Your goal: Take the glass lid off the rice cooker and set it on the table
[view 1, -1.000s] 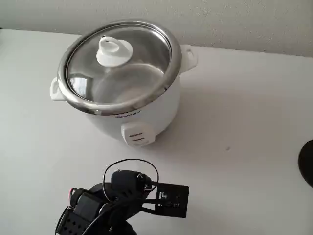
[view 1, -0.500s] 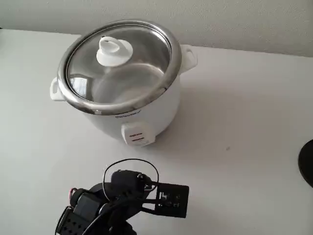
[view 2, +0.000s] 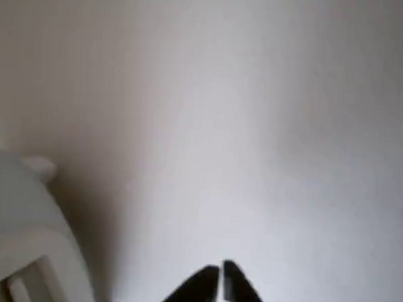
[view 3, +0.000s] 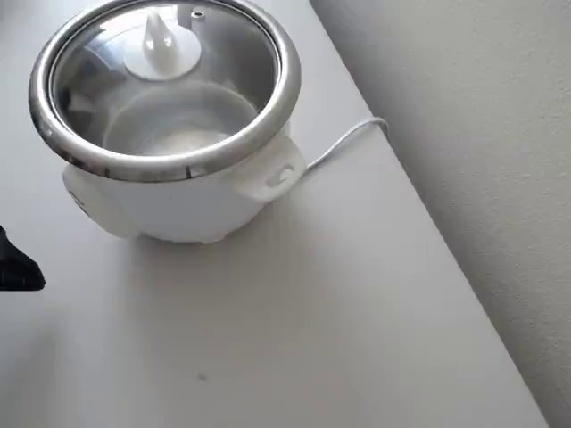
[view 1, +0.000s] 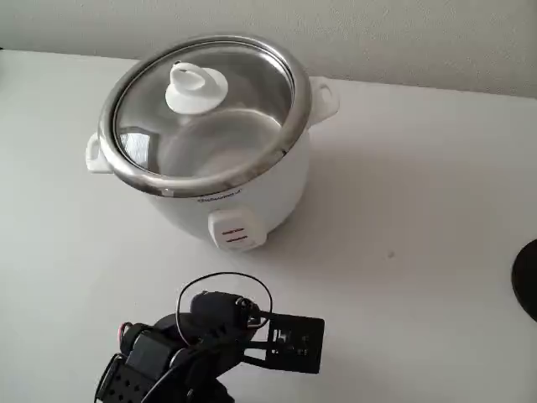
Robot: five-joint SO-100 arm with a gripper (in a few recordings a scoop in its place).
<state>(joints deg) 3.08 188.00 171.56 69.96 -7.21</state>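
Observation:
The white rice cooker [view 1: 252,197] stands at the back left of the white table [view 1: 403,210] in the fixed view. The glass lid [view 1: 218,134] rests on it, steel rim level all round, with its white knob [view 1: 195,86] upright. From overhead, the lid [view 3: 192,102] likewise covers the cooker [view 3: 178,209]. My arm [view 1: 210,336] sits low in front of the cooker, well apart from it. In the wrist view my gripper [view 2: 220,285] is shut on nothing and points over bare table, with the cooker's side [view 2: 18,216] at the lower left.
A white power cord [view 3: 343,143] runs from the cooker's back handle towards the wall. A dark round object [view 1: 527,277] sits at the right edge of the table. Open table lies to the right of the cooker.

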